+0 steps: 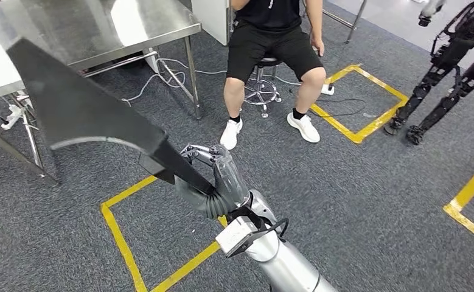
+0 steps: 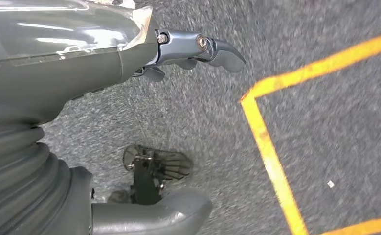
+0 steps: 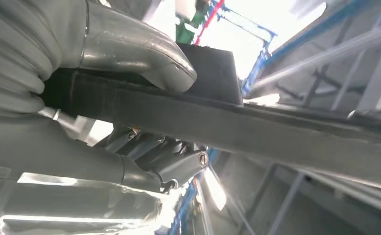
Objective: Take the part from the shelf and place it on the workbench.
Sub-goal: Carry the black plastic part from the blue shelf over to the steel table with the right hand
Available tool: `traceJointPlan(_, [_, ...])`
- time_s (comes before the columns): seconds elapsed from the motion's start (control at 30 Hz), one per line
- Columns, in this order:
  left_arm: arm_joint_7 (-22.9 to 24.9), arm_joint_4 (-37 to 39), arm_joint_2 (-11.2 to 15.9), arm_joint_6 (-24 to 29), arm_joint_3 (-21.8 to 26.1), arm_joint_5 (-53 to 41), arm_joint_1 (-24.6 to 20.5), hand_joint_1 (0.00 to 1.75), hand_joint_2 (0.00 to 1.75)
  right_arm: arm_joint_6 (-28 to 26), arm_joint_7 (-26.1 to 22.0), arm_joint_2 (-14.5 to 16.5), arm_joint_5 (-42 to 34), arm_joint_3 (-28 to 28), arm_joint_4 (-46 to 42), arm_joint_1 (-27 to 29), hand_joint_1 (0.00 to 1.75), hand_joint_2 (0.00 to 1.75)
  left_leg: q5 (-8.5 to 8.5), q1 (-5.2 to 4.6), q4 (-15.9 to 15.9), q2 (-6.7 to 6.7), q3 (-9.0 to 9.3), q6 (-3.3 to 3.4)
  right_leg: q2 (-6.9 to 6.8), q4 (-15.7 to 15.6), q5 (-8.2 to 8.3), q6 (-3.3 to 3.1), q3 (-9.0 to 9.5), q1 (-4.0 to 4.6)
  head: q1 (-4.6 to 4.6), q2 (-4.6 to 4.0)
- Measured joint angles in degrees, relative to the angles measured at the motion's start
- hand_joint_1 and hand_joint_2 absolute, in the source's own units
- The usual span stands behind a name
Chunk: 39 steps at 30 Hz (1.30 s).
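Right hand (image 1: 219, 176) gripping part (image 1: 82, 106) (top cropped) — left hand (image 2: 178, 54) empty

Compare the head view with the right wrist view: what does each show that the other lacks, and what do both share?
Head view alone: the steel workbench, a seated person, yellow floor tape, and another robot's legs standing on the carpet.

Right wrist view alone: the thumb pressed across the part's edge, with the fingers on the opposite side, and a bright ceiling beyond.

Both: the right hand holding the dark flat part.
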Motion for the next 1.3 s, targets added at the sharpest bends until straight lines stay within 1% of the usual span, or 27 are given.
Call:
traceJointPlan(0.07, [0.0,0.0,-0.03,0.07,0.03,0.01,0.06,0.0,1.75,0.07,-0.05,-0.28,-0.02,-0.01,0.16,0.3,1.75,1.75,-0.05,-0.03,0.03,-1.64,-0.01,0.03,0.47,5.21,-1.23,0.19,-3.28,-0.02,0.02,0.0])
traceJointPlan(0.1, [0.0,0.0,-0.05,0.1,0.05,0.01,0.11,0.0,1.75,0.11,-0.11,-0.37,-0.03,-0.01,0.22,0.37,1.75,1.75,-0.08,-0.04,0.06,-2.52,0.02,0.0,0.62,4.5,-0.36,0.59,-3.35,-0.02,0.04,0.0])
traceJointPlan(0.17, [0.0,0.0,-0.13,0.14,0.1,0.02,0.16,0.0,1.75,0.24,-0.28,-0.43,-0.07,-0.01,0.29,0.39,1.75,1.75,-0.19,-0.03,0.17,-4.23,0.13,-0.18,1.74,-3.1,3.41,1.47,-0.31,-0.22,0.04,0.0])
traceJointPlan(0.2, [0.0,0.0,-0.16,0.14,0.13,0.02,0.17,0.0,1.75,0.28,-0.34,-0.44,-0.07,0.01,0.32,0.39,1.75,1.75,-0.32,-0.09,0.27,-5.01,0.12,-0.4,2.83,-7.04,5.14,1.58,1.43,-0.34,0.03,0.0])
traceJointPlan(0.27, [-0.01,0.0,-0.17,0.15,0.26,0.03,0.22,0.0,1.75,0.31,-0.43,-0.46,-0.08,0.02,0.4,0.39,1.75,1.75,-0.5,-0.13,0.44,-6.09,-0.1,-1.01,4.25,-10.94,6.78,1.01,3.29,-0.4,-0.04,0.0])
traceJointPlan(0.33, [-0.02,0.0,-0.11,0.17,0.5,0.05,0.41,0.0,1.75,0.32,-0.48,-0.42,-0.08,0.02,0.45,0.34,1.75,1.75,-0.48,0.04,0.38,-6.9,-0.36,-1.67,3.68,-11.03,6.95,0.06,3.51,-0.26,-0.08,0.0])
traceJointPlan(0.37, [-0.03,0.01,-0.1,0.18,0.62,0.06,0.52,0.0,1.75,0.32,-0.48,-0.34,-0.08,0.01,0.46,0.29,1.75,1.75,-0.59,0.12,0.56,-6.52,-0.46,-1.96,3.23,-11.14,7.0,-0.29,3.63,-0.32,-0.09,0.0])
traceJointPlan(0.4, [-0.03,0.01,-0.09,0.18,0.7,0.07,0.6,0.0,1.75,0.32,-0.49,-0.25,-0.08,0.01,0.46,0.22,1.75,1.75,-1.15,0.09,1.43,-5.24,-0.83,-2.23,2.7,-11.28,7.01,-0.71,3.82,-0.43,-0.14,0.0])
traceJointPlan(0.43, [-0.04,0.02,-0.08,0.19,0.76,0.07,0.58,0.0,1.75,0.32,-0.5,-0.16,-0.08,0.0,0.46,0.16,1.75,1.75,-2.41,0.05,3.58,-3.44,-1.81,-2.49,2.07,-11.42,6.96,-1.11,4.03,-0.52,-0.2,0.0])
traceJointPlan(0.5, [-0.04,0.02,-0.05,0.21,0.82,0.13,0.46,0.0,1.75,0.33,-0.52,-0.11,-0.08,-0.01,0.56,0.15,1.75,1.75,-6.1,0.04,10.95,0.01,-5.47,-2.93,0.66,-11.47,6.68,-1.78,4.3,-0.28,-0.3,0.0])
traceJointPlan(0.53, [-0.04,0.02,-0.04,0.22,0.85,0.18,0.44,0.0,1.75,0.34,-0.52,-0.12,-0.08,-0.01,0.65,0.16,1.75,1.75,-7.61,0.11,14.79,0.58,-7.54,-3.08,-0.06,-11.46,6.56,-1.95,4.36,-0.13,-0.29,0.0])
traceJointPlan(0.57, [-0.04,0.02,-0.04,0.23,0.86,0.22,0.47,0.0,1.75,0.35,-0.52,-0.13,-0.08,-0.01,0.75,0.17,1.75,1.75,-8.14,0.14,17.09,0.75,-8.9,-3.13,-0.75,-11.46,6.47,-2.05,4.39,-0.02,-0.3,0.0])
traceJointPlan(0.6, [-0.03,0.02,-0.04,0.25,0.88,0.25,0.53,0.0,1.75,0.36,-0.52,-0.12,-0.08,-0.01,0.84,0.17,1.75,1.75,-7.54,0.15,17.18,0.82,-9.13,-3.08,-1.43,-11.45,6.36,-2.1,4.44,0.07,-0.31,0.0])
traceJointPlan(0.63, [-0.03,0.02,-0.02,0.29,0.9,0.28,0.57,0.0,1.75,0.36,-0.52,-0.11,-0.08,-0.01,0.88,0.16,1.75,1.75,-5.95,0.12,14.88,1.01,-8.04,-2.9,-2.08,-11.45,6.25,-2.12,4.55,0.18,-0.31,0.0])
traceJointPlan(0.7, [-0.08,0.0,0.05,0.48,0.92,0.3,0.53,0.0,1.75,0.36,-0.53,-0.08,-0.14,-0.01,0.9,0.07,1.75,1.75,-2.27,-0.16,6.59,2.33,-3.53,-2.16,-3.1,-11.45,5.93,-1.95,4.89,0.5,-0.29,0.0])
traceJointPlan(0.73, [-0.16,-0.02,0.07,0.58,0.92,0.26,0.49,0.0,1.75,0.36,-0.55,-0.08,-0.21,-0.04,0.9,-0.02,1.75,1.75,-1.22,-0.38,3.33,2.93,-1.7,-1.77,-3.46,-11.45,5.77,-1.76,5.04,0.71,-0.24,0.0])
traceJointPlan(0.77, [-0.26,-0.03,0.07,0.66,0.92,0.15,0.48,0.0,1.75,0.36,-0.58,-0.05,-0.31,-0.06,0.91,-0.11,1.75,1.75,-0.85,-0.6,1.52,3.32,-0.67,-1.43,-3.73,-11.46,5.62,-1.51,5.15,0.86,-0.23,0.0])
traceJointPlan(0.83, [-0.46,-0.04,0.1,0.8,0.92,-0.05,0.55,0.0,1.75,0.35,-0.66,0.03,-0.49,-0.09,0.94,-0.24,1.75,1.75,-0.93,-0.9,0.87,2.95,-0.41,-0.92,-4.3,-11.61,5.44,-1.0,5.4,1.0,-0.19,0.0])
traceJointPlan(0.9, [-0.6,-0.04,0.07,0.89,0.92,-0.18,0.63,0.0,1.75,0.32,-0.68,0.16,-0.55,-0.11,0.96,-0.34,1.75,1.75,-0.6,-0.6,0.06,2.41,0.19,-0.36,-3.81,-11.07,4.94,-0.49,5.33,1.05,-0.16,-0.01])
traceJointPlan(0.93, [-0.65,-0.04,0.02,0.92,0.91,-0.27,0.6,0.0,1.75,0.26,-0.68,0.19,-0.54,-0.14,0.97,-0.44,1.75,1.75,-0.36,-0.41,-0.39,2.18,0.58,-0.05,-2.83,-9.56,4.15,-0.37,4.7,1.03,-0.15,-0.01])
traceJointPlan(1.0, [-0.78,-0.04,-0.08,0.99,0.9,-0.49,0.46,0.0,1.75,0.05,-0.62,0.03,-0.48,-0.2,1.11,-0.49,1.75,1.75,-0.16,-0.23,-0.78,1.62,0.93,0.33,-0.47,-2.77,1.37,-0.45,1.37,0.69,-0.08,-0.01])
traceJointPlan(1.07, [-0.86,-0.04,-0.1,1.08,0.88,-0.61,0.39,0.0,1.75,-0.19,-0.44,-0.22,-0.36,-0.24,1.39,-0.3,1.75,1.75,-0.19,-0.2,-0.74,0.85,0.92,0.44,0.45,4.27,-0.76,-0.2,-2.7,0.43,-0.03,0.0])
traceJointPlan(1.1, [-0.87,-0.04,-0.11,1.1,0.87,-0.61,0.41,0.0,1.75,-0.31,-0.34,-0.32,-0.32,-0.26,1.53,-0.21,1.75,1.75,-0.25,-0.19,-0.71,0.45,0.93,0.4,0.52,5.09,-0.56,0.21,-3.51,0.33,-0.03,0.0])
traceJointPlan(1.13, [-0.88,-0.04,-0.15,1.1,0.87,-0.61,0.43,0.0,1.75,-0.44,-0.29,-0.37,-0.3,-0.27,1.62,-0.17,1.75,1.75,-0.32,-0.18,-0.68,0.06,1.0,0.3,0.54,3.25,0.7,0.78,-2.99,0.18,-0.02,0.0])
traceJointPlan(1.2, [-0.91,-0.04,-0.26,1.1,0.87,-0.62,0.44,0.0,1.75,-0.61,-0.25,-0.42,-0.3,-0.29,1.69,-0.19,1.75,1.75,-0.58,-0.2,-0.56,-0.61,1.24,-0.08,0.57,-5.09,4.55,1.67,0.47,-0.15,-0.02,0.0])
traceJointPlan(1.23, [-0.94,-0.04,-0.31,1.1,0.87,-0.63,0.43,0.0,1.75,-0.64,-0.25,-0.42,-0.29,-0.28,1.7,-0.22,1.75,1.75,-0.79,-0.29,-0.45,-0.88,1.31,-0.41,0.58,-8.84,6.11,1.7,2.21,-0.24,-0.02,0.0])
traceJointPlan(1.3, [-0.99,-0.04,-0.32,1.13,0.88,-0.63,0.47,0.0,1.75,-0.68,-0.24,-0.41,-0.28,-0.27,1.74,-0.25,1.75,1.75,-1.19,-0.45,-0.18,-1.13,1.25,-0.68,0.62,-11.93,7.37,1.16,3.68,-0.3,-0.05,0.0])
